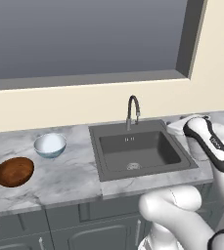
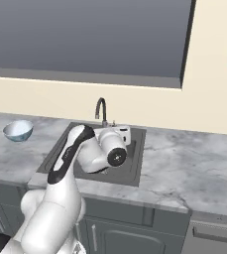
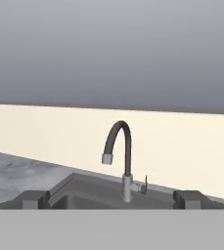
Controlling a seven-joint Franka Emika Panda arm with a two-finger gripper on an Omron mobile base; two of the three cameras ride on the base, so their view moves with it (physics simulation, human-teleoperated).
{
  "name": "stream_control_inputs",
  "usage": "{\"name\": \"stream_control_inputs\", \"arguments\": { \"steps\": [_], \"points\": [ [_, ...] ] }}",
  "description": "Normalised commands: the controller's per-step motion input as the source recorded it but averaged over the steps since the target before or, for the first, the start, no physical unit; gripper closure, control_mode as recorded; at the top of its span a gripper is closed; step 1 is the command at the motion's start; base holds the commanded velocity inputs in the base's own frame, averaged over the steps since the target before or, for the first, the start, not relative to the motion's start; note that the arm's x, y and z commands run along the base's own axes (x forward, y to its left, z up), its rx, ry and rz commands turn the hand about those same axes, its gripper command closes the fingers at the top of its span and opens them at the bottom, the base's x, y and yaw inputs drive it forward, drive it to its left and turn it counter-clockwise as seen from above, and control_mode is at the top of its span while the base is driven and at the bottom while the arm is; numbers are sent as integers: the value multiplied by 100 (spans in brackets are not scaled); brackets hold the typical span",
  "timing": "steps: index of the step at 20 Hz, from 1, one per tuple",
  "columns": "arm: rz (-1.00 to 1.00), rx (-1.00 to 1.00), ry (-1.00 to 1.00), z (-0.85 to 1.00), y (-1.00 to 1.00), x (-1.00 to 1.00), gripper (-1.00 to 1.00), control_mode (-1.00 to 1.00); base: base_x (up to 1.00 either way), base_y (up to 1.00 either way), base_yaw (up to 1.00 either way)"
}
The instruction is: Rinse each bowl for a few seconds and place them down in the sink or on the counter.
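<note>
Bowl 1 (image 1: 50,145): glossy pale blue-white, lighter inside.
Bowl 2 (image 1: 14,171): dark reddish-brown, wood-like grain.
Sink (image 1: 114,148): dark grey basin, paler round drain.
Faucet (image 3: 121,158): dark curved neck, silver-grey base & tip.
Counter (image 1: 64,178): light grey-white stone w/ grey marbling.
Cabinets (image 1: 99,227): dark grey fronts, silvery handles.
Wall (image 1: 59,105): cream.
Window (image 1: 84,36): flat grey pane, grey frame.

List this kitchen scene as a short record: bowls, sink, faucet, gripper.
pale bowl: upright on the counter, left of the sink
brown bowl: on the counter, further left and nearer the front edge, apart from the pale bowl
sink: no bowl in it
faucet: behind the basin, no water seen
gripper: open, empty, facing the faucet
</note>
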Motion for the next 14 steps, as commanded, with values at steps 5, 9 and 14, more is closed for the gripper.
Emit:
{"name": "stream_control_inputs", "arguments": {
  "steps": [5,9,14],
  "points": [
    [2,3,0,-15,8,31,-100,-100,0,0,0],
    [3,1,-3,-15,2,23,-100,-100,0,0,0],
    [4,0,-5,-16,0,16,-100,-100,0,0,0]
  ]
}}
